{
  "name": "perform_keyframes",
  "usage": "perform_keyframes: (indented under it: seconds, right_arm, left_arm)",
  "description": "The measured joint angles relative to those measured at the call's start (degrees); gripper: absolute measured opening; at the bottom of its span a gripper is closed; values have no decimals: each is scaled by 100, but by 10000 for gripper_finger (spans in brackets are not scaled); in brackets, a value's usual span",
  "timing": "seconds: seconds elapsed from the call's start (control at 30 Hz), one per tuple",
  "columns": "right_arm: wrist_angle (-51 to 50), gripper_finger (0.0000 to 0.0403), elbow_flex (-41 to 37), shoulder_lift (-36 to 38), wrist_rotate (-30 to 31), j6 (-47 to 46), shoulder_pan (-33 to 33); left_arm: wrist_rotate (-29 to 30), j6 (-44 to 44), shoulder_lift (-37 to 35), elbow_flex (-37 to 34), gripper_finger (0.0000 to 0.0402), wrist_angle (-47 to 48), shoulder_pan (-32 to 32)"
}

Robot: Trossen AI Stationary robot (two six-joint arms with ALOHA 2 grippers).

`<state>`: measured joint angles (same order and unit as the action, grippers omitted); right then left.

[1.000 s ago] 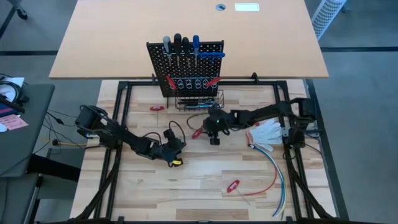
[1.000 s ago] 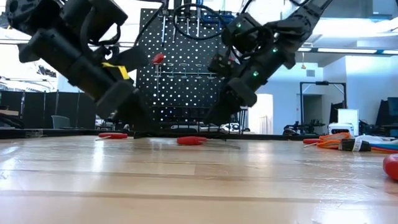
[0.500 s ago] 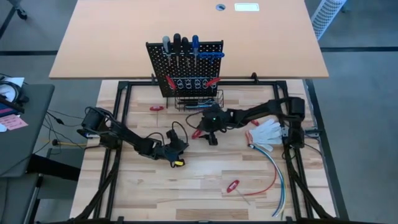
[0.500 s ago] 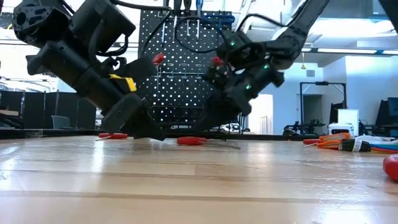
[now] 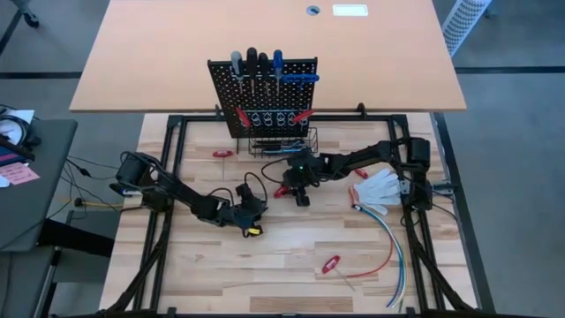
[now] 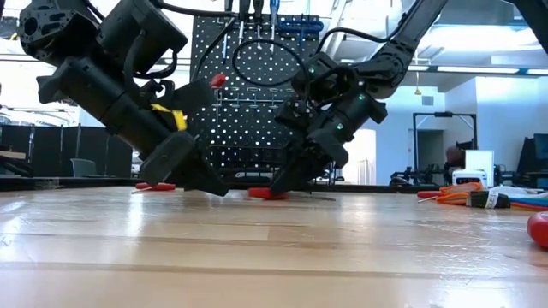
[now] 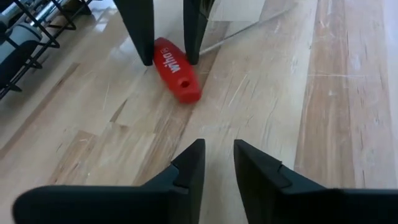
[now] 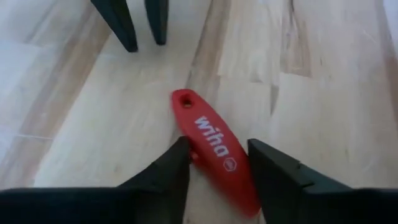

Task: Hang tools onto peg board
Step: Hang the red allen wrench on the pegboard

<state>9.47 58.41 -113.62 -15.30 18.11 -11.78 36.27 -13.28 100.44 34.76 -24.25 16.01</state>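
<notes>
1. Red-handled screwdriver (image 8: pixel 214 149) lies flat on the desk (image 5: pixel 291 256), just in front of the peg board (image 5: pixel 262 97); its shaft is cut off in the right wrist view, and the high view shows only a red sliver beside the arm.
2. Right end effector (image 8: pixel 217 163) is open, fingers straddling the handle; actual contact cannot be confirmed.
3. Left end effector (image 7: pixel 217 163) is narrowly open and holds nothing, hovering near the handle's far end.
4. Left wrist view shows the right fingers on either side of the handle; low view shows the tips down at the handle.
5. Other tools (image 5: pixel 258 64) hang on the board; another red tool (image 5: pixel 331 263) lies well apart.
</notes>
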Motion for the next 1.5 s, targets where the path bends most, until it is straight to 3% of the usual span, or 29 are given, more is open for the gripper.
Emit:
perform_keyframes:
  seconds: [0.2, 0.37, 0.57, 0.77, 1.03, 1.3, 1.5]
  right_arm:
    - [289, 104, -3, 0, 1, -477, 187]
    - [552, 101, 55, -9, 4, -1001, 340]
    - [525, 138, 125, 252, 5, -1311, 292]
    - [-547, 199, 122, 493, 13, -1272, 124]
    - [-765, 232, 122, 110, -72, -619, 134]
    - [-173, 201, 133, -164, -15, 24, 461]
    - [-172, 131, 133, -170, 126, -9, 499]
  left_arm:
    - [23, -49, 0, 0, 124, -38, -47]
    - [39, -110, -2, 0, 145, -43, -92]
    - [35, -70, -11, 0, 145, -46, -83]
    - [32, -68, -11, 0, 144, -48, -87]
    - [29, 43, -9, 0, 144, -120, -368]
    - [-149, 21, -7, 0, 144, -114, -509]
    - [-152, -2, -8, 0, 144, -87, -467]
